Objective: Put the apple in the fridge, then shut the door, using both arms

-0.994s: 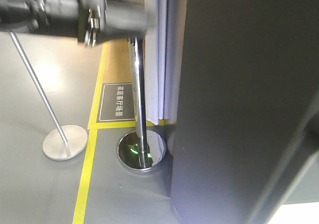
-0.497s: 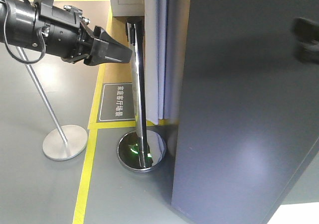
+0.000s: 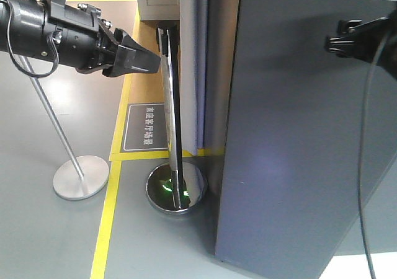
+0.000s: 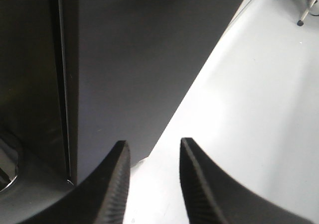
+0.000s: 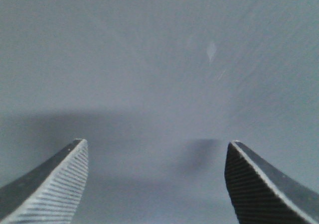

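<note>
Two tools (image 3: 162,63) (image 5: 157,181) parted, one door (image 3: 298,136)

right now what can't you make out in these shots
- The apple: in no view; the door shows only its dark outer face.
- Fridge interior: hidden behind that door in every view.
- Right gripper: front view cuts it at the edge.
- Door contact: right wrist view shows open fingers, touching unclear.
</note>
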Robot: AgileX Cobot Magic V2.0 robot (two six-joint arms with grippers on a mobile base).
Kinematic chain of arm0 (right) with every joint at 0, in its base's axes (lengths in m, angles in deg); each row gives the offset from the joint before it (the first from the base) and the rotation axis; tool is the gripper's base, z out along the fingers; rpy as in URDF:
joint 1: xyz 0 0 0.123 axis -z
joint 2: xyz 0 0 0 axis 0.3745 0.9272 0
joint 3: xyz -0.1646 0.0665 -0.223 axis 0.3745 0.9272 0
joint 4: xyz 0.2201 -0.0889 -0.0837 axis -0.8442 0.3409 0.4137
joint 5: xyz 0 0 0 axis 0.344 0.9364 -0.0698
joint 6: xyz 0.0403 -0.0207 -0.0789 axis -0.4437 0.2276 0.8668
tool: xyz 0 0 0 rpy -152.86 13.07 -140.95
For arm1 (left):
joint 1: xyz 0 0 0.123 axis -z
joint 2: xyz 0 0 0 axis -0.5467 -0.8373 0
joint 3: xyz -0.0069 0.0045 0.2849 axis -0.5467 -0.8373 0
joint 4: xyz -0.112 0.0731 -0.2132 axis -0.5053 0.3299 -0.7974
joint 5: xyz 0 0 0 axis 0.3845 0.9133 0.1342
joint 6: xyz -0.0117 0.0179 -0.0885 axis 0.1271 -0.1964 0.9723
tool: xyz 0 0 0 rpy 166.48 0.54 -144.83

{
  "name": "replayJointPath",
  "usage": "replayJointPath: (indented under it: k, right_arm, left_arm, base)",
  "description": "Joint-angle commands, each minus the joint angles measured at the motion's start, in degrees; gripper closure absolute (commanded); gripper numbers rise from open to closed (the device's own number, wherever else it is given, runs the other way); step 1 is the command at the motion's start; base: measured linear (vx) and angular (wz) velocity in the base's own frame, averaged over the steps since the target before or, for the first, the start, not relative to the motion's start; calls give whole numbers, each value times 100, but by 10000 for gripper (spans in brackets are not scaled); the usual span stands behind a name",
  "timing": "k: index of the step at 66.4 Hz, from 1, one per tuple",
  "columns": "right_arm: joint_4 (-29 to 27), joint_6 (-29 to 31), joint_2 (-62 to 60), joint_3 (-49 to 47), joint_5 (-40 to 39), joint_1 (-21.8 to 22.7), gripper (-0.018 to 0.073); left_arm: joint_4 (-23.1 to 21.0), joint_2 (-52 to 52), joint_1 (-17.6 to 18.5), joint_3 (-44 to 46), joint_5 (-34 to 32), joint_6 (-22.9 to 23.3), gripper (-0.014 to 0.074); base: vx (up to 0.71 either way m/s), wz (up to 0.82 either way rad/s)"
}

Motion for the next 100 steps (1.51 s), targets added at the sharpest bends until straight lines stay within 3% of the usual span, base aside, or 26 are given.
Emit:
replayJointPath:
  k: [1, 13, 22, 35, 53, 77, 86, 100]
  right_arm:
    - [73, 86, 95, -433, -324, 43, 3]
    - [-169, 127, 583, -1015, -57, 371, 3]
    - [-480, 127, 854, -1462, 636, 744, 3]
    - [-489, 127, 1247, -2069, 1582, 1105, 3]
    - [-460, 127, 1743, -2742, 2248, 1186, 3]
    - [-340, 298, 1565, -2779, 2606, 1186, 13]
    - [-340, 298, 1122, -2779, 3053, 1169, 54]
    - [-336, 258, 208, -2779, 4982, 1169, 232]
  left_arm:
    - [-188, 221, 18, 174, -255, 8, 362]
    - [158, 217, 18, 174, -308, 283, 362]
    - [413, 217, 18, 174, -344, 467, 362]
    - [572, 217, 18, 174, -587, 628, 362]
    - [603, 217, 18, 174, -815, 753, 362]
    - [604, 217, 18, 174, -1151, 748, 362]
    - [684, 217, 18, 174, -1273, 748, 362]
    - [813, 228, 18, 174, -1230, 977, 362]
  base:
    - [0, 0]
    - [0, 0]
    - [0, 0]
    - [0, 0]
    - [0, 0]
    - [0, 0]
    - [0, 0]
    - [0, 0]
